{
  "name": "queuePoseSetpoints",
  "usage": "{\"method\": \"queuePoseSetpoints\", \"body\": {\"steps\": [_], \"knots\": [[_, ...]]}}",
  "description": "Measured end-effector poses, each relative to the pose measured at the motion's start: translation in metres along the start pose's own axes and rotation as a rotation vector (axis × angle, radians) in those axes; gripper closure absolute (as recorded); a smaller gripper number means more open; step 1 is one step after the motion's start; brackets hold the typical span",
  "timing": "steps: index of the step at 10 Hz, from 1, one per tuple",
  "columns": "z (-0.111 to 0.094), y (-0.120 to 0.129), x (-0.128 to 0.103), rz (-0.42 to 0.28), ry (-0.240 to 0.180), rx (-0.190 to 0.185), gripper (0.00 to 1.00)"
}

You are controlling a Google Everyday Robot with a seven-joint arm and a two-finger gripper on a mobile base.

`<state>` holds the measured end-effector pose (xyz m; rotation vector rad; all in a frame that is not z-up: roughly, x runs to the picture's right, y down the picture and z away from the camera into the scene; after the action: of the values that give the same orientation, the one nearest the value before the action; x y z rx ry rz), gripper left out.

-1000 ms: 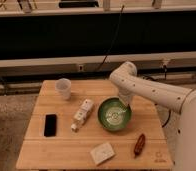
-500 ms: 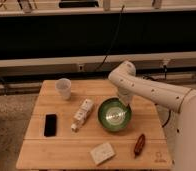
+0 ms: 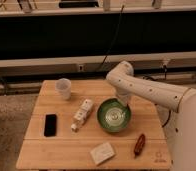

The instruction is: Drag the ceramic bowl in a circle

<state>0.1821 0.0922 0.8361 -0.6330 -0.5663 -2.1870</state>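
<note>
Camera view, seen from in front of a wooden bench (image 3: pixel 61 150) with a dark wall behind it. From left to right: a black phone (image 3: pixel 50 125) lies flat near the left edge. A white cup (image 3: pixel 64 88) stands upright at the far left corner. A small white bottle (image 3: pixel 81 114) lies tilted mid-bench. A pale card (image 3: pixel 102 152) sits near the front edge.

Just right of the bottle is the bowl (image 3: pixel 113 115), green and glossy, upright on the bench at its middle. The pincer (image 3: pixel 123 102) reaches down at the bowl's far right rim. Whether it is gripping the rim or only pressing on it cannot be told. A brown object (image 3: pixel 139 144) lies near the front right. The white arm (image 3: pixel 151 92) stretches in from the robot's body at the right edge.

Compared with a second ago, the bowl and the arm's elbow have drifted a little to the left, toward the bottle. Over the last half second the shift is barely noticeable. Phone, cup, bottle, card and brown object sit where they were.

This suggests the drag is under way but only a short arc of the circle is traced. The bottle now sits close beside the bowl, so a wider leftward sweep could nudge it.
</note>
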Motion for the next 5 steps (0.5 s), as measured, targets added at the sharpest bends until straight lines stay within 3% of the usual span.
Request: {"method": "queuePoseSetpoints", "body": {"steps": [5], "knots": [[-0.0020,-0.0024,-0.0008,-0.044,-0.004,-0.010,1.00]]}}
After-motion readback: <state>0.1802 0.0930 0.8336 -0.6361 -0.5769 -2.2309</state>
